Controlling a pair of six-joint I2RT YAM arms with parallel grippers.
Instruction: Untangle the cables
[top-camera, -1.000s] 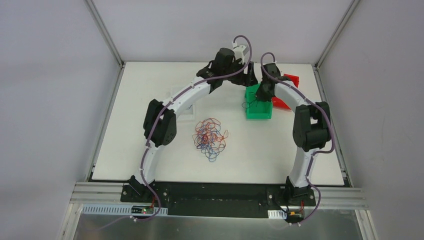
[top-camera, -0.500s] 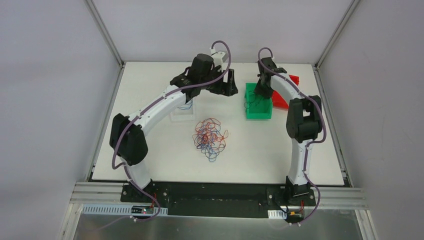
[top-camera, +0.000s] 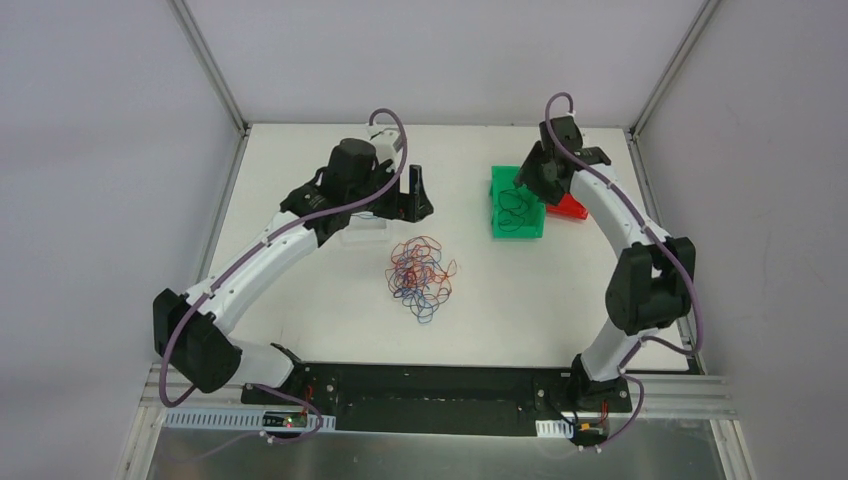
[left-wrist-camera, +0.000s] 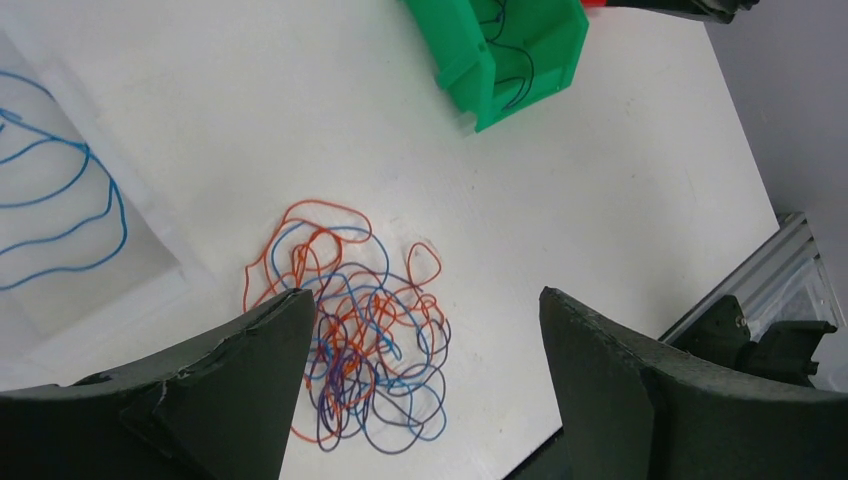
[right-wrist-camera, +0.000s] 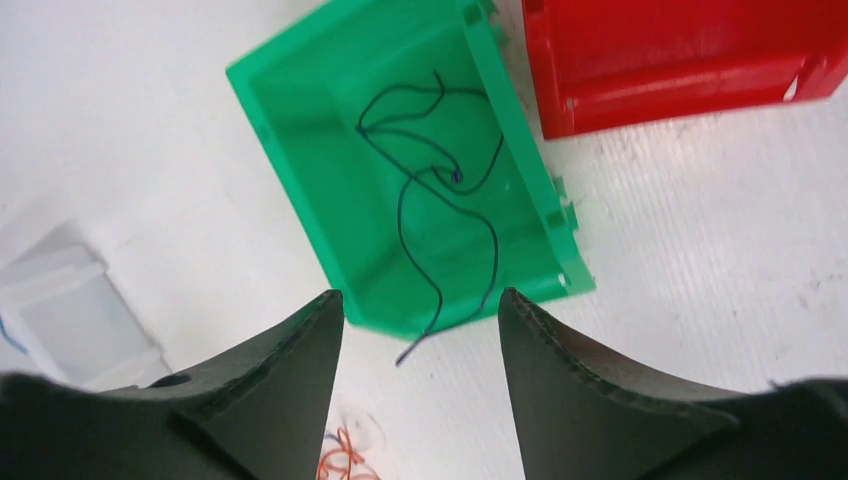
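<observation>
**Top view.** Mid-field on white table (top-camera: 300, 310): cable tangle (top-camera: 420, 278), red, blue and dark purple strands looped over one another in a loose knot. Far right of it, well apart: green bin (top-camera: 518, 234) holding one dark cable (top-camera: 515, 203), curled. Red bin (top-camera: 572, 208) tight against the green bin's right side. Left of the tangle and farther back: clear tray (top-camera: 365, 236), mostly hidden under left arm (top-camera: 270, 250). Left arm stretched out over the tray, its wrist pointing toward table centre. Right arm (top-camera: 620, 215) arched over the far right, its head above the green bin.

**Left wrist view.** Left gripper (left-wrist-camera: 425, 300) held above the table, fingers wide apart, nothing between them. Cable tangle straight below in the gap, its left edge overlapped in view by the left finger; contact not visible. Orange-red loops at the top of the knot, blue and purple ones lower. At frame left: clear tray with blue cable (left-wrist-camera: 60, 210) lying in wavy loops. Green bin at top, dark cable inside. Aluminium rail (left-wrist-camera: 790, 260) at lower right.

**Right wrist view.** Right gripper (right-wrist-camera: 418, 300) spread open and empty, hanging over the green bin's near wall. Dark cable coiled on the bin floor, one end sticking up and overlapping the near rim in view. Red bin at upper right, just beside the green one. Clear tray corner at lower left. Scrap of red loop at bottom edge, between the fingers.
</observation>
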